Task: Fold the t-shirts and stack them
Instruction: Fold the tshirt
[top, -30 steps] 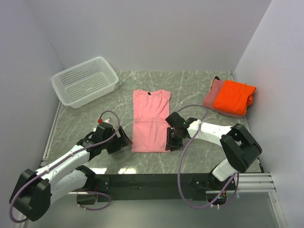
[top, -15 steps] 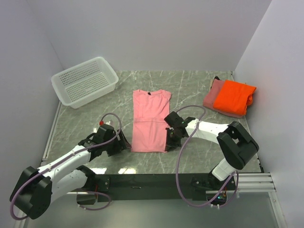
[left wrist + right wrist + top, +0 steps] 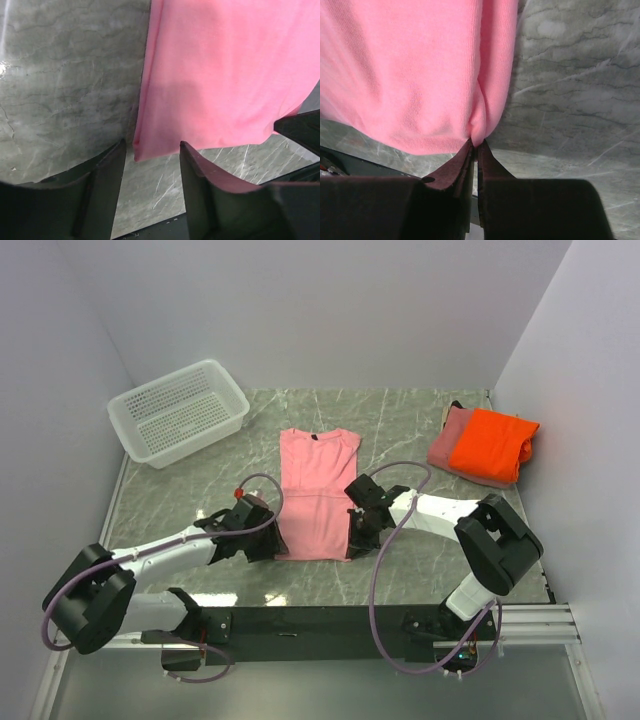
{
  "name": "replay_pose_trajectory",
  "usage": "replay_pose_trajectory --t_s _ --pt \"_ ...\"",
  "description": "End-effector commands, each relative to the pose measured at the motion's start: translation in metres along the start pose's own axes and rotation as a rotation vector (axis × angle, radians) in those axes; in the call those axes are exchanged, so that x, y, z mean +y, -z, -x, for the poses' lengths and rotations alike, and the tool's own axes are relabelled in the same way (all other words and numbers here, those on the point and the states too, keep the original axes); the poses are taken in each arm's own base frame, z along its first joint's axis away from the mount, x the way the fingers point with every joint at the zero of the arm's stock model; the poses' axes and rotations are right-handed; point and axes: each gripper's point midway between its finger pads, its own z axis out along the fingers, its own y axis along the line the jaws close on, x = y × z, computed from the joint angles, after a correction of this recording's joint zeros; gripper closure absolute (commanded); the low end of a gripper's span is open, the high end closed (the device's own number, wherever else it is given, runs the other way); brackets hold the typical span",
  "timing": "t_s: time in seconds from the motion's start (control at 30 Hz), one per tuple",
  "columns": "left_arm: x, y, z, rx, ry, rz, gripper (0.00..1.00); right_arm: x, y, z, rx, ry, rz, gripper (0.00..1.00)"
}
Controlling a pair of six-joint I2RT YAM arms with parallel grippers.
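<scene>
A light pink t-shirt (image 3: pixel 317 492) lies folded lengthwise in the middle of the marble table, collar toward the back. My right gripper (image 3: pixel 475 143) is shut on the shirt's near right corner (image 3: pixel 482 131), pinching the cloth into a small pucker. My left gripper (image 3: pixel 152 146) stands open around the near left corner (image 3: pixel 142 150), one finger on each side, with the cloth not pinched. In the top view the left gripper (image 3: pixel 268 543) and the right gripper (image 3: pixel 357 536) flank the hem. A bright orange t-shirt (image 3: pixel 492 444) lies folded on a dusty rose one (image 3: pixel 452 441) at the back right.
A white perforated basket (image 3: pixel 180 411) stands at the back left corner. Grey walls close in the table on the left, back and right. The black base rail (image 3: pixel 330 621) runs along the near edge.
The left arm has slid right until its open jaws straddle the shirt's near left corner, and they have narrowed. The right gripper has shut on the near right corner.
</scene>
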Motion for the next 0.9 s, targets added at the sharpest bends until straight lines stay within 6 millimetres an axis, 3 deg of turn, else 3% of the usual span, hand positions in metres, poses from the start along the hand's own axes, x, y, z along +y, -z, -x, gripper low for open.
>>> replay_pose_trajectory --t_s 0.0,0.2,0.3,0.87 --pt "0.027 -0.006 -0.017 0.047 0.004 0.116 0.47 -0.034 -0.016 -0.011 0.016 0.018 -0.143 0.92" --pt "0.038 0.0 -0.015 0.012 0.015 0.157 0.51 -0.033 -0.016 -0.01 0.02 0.023 -0.146 0.93" --pt "0.034 0.001 -0.013 0.002 0.014 0.137 0.56 -0.033 -0.016 -0.009 0.021 0.026 -0.149 0.93" --pt "0.032 -0.014 -0.023 0.061 -0.028 0.137 0.8 -0.035 -0.014 -0.01 0.017 0.024 -0.155 0.98"
